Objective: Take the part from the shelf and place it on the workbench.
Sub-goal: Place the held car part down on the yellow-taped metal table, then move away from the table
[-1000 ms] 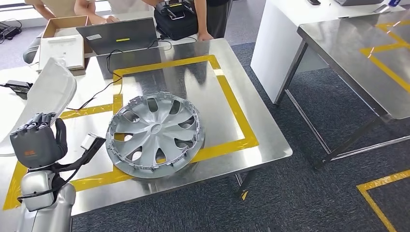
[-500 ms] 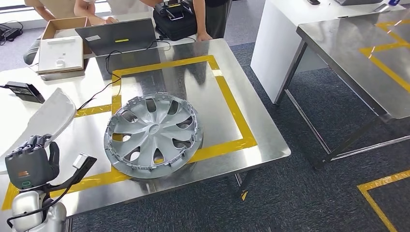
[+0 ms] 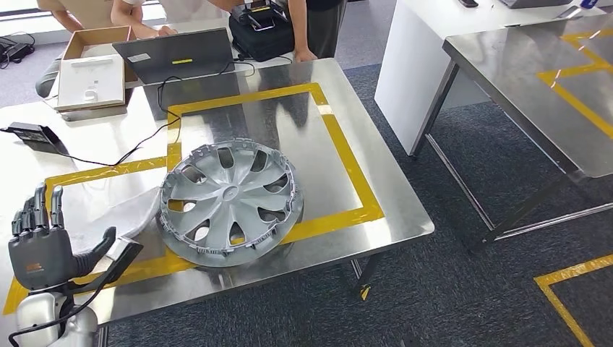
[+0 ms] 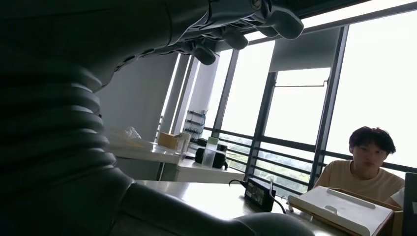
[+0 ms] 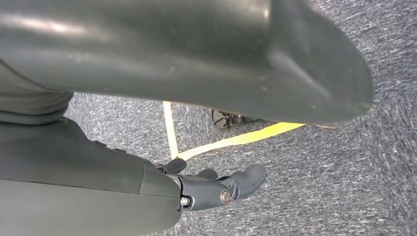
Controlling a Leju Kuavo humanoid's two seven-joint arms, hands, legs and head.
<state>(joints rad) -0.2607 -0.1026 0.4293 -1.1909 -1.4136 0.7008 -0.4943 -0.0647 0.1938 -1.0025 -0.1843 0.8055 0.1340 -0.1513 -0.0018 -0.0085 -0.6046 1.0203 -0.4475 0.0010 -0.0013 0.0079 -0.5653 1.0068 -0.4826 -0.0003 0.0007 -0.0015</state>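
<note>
The part, a pale white curved panel [image 3: 116, 213], lies blurred on the steel workbench [image 3: 289, 130] inside the left yellow tape frame, beside a silver wheel cover [image 3: 230, 201]. My left hand [image 3: 43, 242] is at the bench's near left corner just in front of the panel, fingers straight up and apart, holding nothing. In the left wrist view its fingers [image 4: 236, 24] are spread with nothing between them. My right hand [image 5: 216, 189] hangs over the carpet with fingers loosely extended, holding nothing.
A laptop [image 3: 177, 54], a cardboard box with a white carton [image 3: 90, 79], a black adapter [image 3: 36, 136] and its cable sit at the bench's far side. People stand behind it. A second steel table [image 3: 535, 79] stands to the right across a carpeted aisle.
My left hand came down with the white panel and let go of it. The panel now lies on the bench, and the hand's fingers have straightened and spread.
</note>
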